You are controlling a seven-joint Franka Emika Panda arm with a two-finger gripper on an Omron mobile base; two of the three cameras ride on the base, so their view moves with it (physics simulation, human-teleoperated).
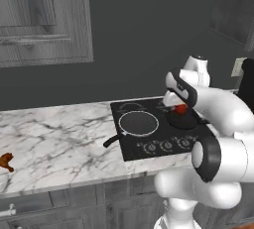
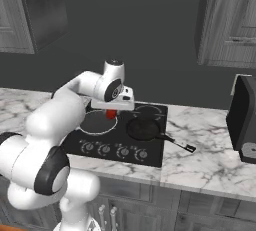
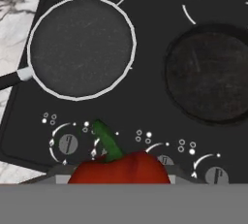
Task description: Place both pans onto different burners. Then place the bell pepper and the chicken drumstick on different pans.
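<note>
Glossy red bell pepper with green stem [image 3: 118,167]: held between the fingers of the two-finger gripper [image 2: 111,113], above the flat black glass cooktop [image 3: 150,111]. Judged light, firm, slippery-skinned; best gripped across the body, not the stem. Pale-rimmed dark frying pan [image 3: 81,46] and plain dark frying pan [image 3: 210,72] sit on separate burners; small orange-brown chicken drumstick [image 1: 6,161] lies on the marble counter [image 1: 59,139], well apart.

Bell pepper [image 2: 111,113] is held in gripper [image 2: 112,111] above cooktop [image 2: 120,137], over its left side. Dark pan [image 2: 143,129] is seated on right burner, handle pointed right onto marble counter [image 2: 200,162]. Knob row [image 2: 114,150] is located along cooktop front edge.
</note>
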